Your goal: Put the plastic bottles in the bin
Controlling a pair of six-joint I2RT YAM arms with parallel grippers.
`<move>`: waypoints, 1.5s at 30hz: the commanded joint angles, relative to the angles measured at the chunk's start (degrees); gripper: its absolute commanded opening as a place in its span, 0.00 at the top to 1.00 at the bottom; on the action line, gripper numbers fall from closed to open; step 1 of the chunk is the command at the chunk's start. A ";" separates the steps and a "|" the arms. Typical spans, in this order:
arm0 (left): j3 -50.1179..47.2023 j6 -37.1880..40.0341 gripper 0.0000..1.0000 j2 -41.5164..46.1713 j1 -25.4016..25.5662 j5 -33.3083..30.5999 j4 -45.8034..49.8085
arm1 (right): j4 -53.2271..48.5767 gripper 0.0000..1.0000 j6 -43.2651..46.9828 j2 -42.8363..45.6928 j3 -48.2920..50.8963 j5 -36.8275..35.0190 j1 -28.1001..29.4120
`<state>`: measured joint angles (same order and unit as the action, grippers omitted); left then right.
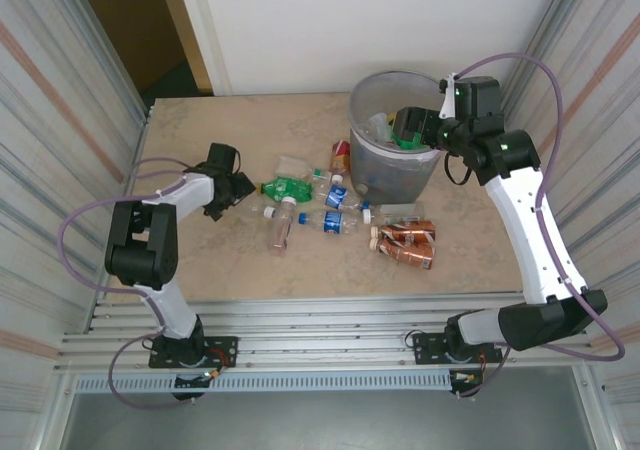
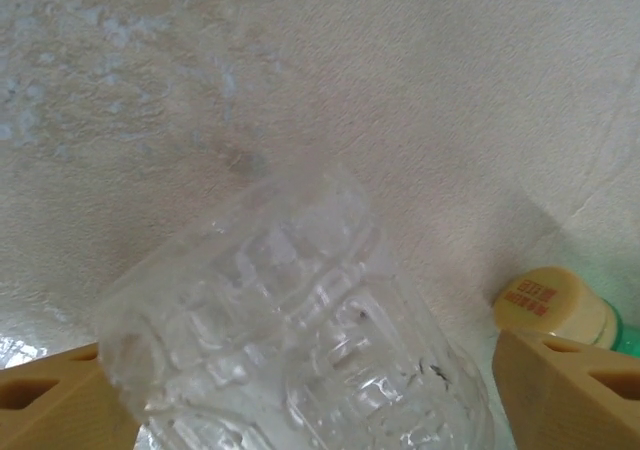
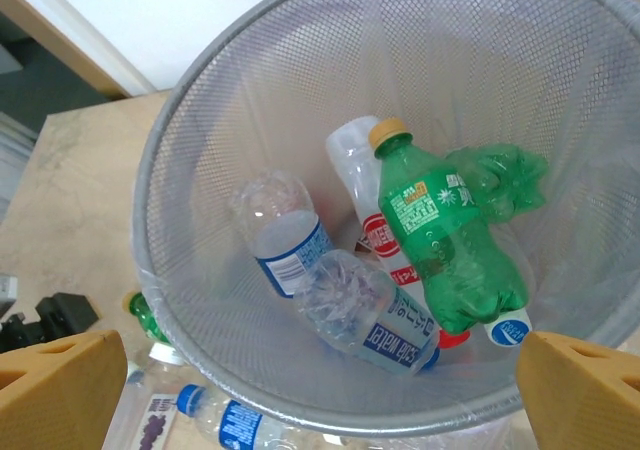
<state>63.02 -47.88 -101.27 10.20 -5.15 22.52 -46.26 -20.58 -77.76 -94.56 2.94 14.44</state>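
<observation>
My left hand (image 2: 318, 375) sat low over the pale stone surface (image 1: 200, 260), left of the litter of bottles, with its fingers (image 2: 60, 400) spread wide to either side of a clear, ribbed, crumpled plastic bottle (image 2: 300, 320). The near finger looked to be against the bottle's wall; the far one stood just off it, so I judged the hand open around the bottle and not yet gripping. It lay that way because the bottle was on its side and needed the widest span to be straddled. The yellow cap (image 2: 545, 298) of a green bottle (image 1: 285, 187) lay just beside the far finger, a thing I could have nipped by mistake.

My right hand (image 1: 410, 130) hung over the round grey mesh bin (image 3: 160, 220) with its clear liner, fingers fully apart and holding nothing, placed there so anything let go would fall inside. In the bin lay a green bottle with an orange cap (image 3: 440, 250), blue-labelled clear ones (image 3: 285, 235) and a red-labelled one. Brown-labelled bottles (image 1: 405, 240) and a blue-labelled one (image 1: 335, 220) lay on the surface near the bin's foot, so I reckoned the job part done.
</observation>
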 commanded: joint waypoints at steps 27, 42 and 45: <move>-7.12 0.17 0.43 15.23 -2.29 5.13 -1.41 | 9.86 0.02 -3.59 -1.66 3.58 3.11 16.37; -9.92 -6.38 0.46 30.21 -2.19 23.87 -11.52 | 30.31 0.01 -7.15 -18.99 6.77 19.39 30.44; -9.95 -7.53 0.47 30.80 -1.73 26.26 -13.31 | 34.59 0.01 -9.06 -22.43 5.66 23.23 31.00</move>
<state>53.84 -52.90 -71.85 8.29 15.86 12.73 -18.61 -27.00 -98.21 -87.92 20.84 45.19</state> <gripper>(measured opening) 0.560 0.989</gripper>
